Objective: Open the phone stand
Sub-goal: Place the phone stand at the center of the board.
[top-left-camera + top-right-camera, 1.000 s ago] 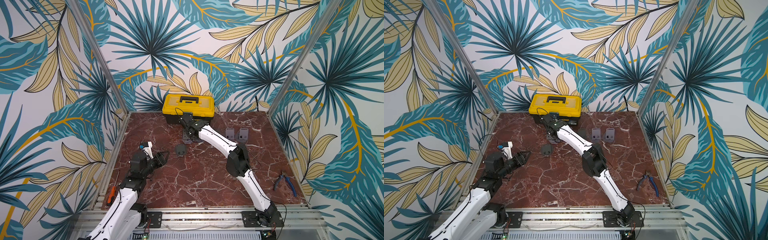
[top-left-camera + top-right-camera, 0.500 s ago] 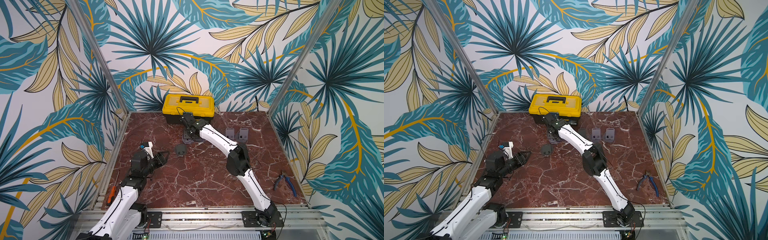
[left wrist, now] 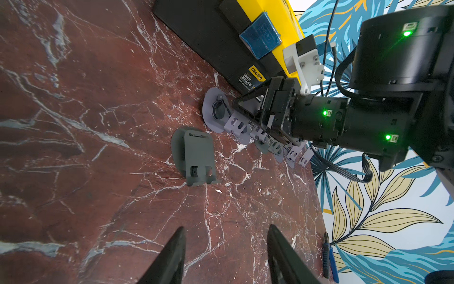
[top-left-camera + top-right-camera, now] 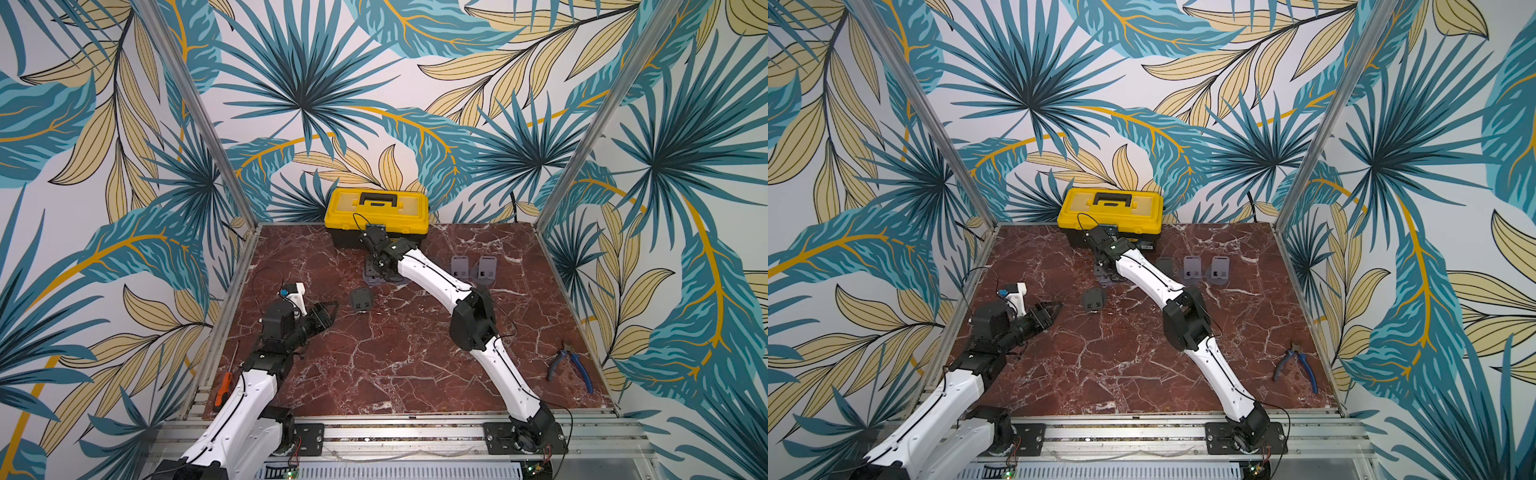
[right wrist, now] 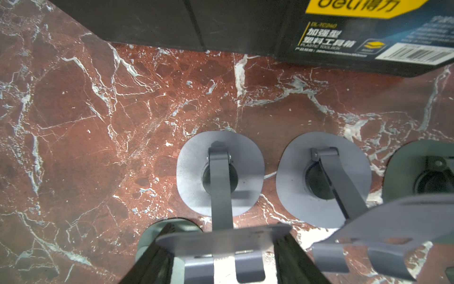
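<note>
**Operator:** Where's the stand?

**Robot:** In my right gripper (image 5: pixel 225 233). The jaws are closed on the side edges of its plate (image 5: pixel 211 246), which lies crosswise between them. From there the stand (image 5: pixel 220 189) runs straight ahead of the jaws and slopes down to the hinge (image 5: pixel 219 150) on its round base (image 5: pixel 191 172). The toolbox (image 5: pixel 172 19) is beyond that.

**Operator:** Which way does it open?

**Robot:** I go by the long axis. It lines up with the jaws, so the plate should swing along that line, about the hinge ahead, with the base flat on the table (image 5: pixel 98 123). It looks raised already. I can't tell how much further it goes.

**Operator:** And your left?

**Robot:** My left gripper (image 3: pixel 226 228) holds nothing. Its jaws stand about half apart over bare table and touch nothing, well away from the held stand, so the right arm has this one. Ahead of the left jaws lies a dark stand (image 3: pixel 196 157), folded flat, with its long axis pointing roughly back at them.

**Operator:** Anything crowding you?

**Robot:** Another stand (image 5: pixel 290 177), just beside the right jaws, with its plate close to one finger. I'd judge that to be the thing to avoid knocking.
</note>
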